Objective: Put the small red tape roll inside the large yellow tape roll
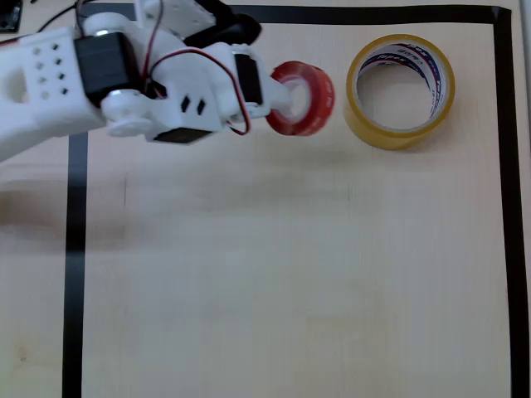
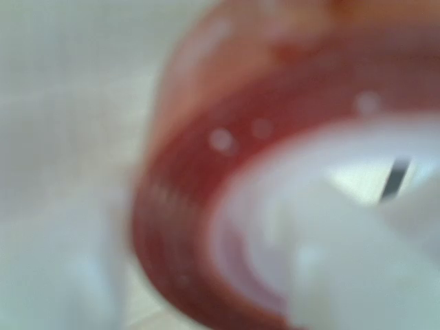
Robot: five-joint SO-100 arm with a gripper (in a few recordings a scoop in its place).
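Pale wood counter (image 1: 274,274), black tape border (image 1: 76,265) around work area. My end effector (image 1: 282,98) near top edge, clamped on red roll (image 1: 309,98): one finger through its hole. Roll tilted, held left of yellow roll (image 1: 400,91), apart. Yellow roll lies flat near top right corner. Wrist view: red roll (image 2: 185,206) blurred, very close.

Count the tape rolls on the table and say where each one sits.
2. In the overhead view, the small red tape roll is top centre, at the gripper tip; the large yellow tape roll lies to its right, apart from it. None seems hidden.
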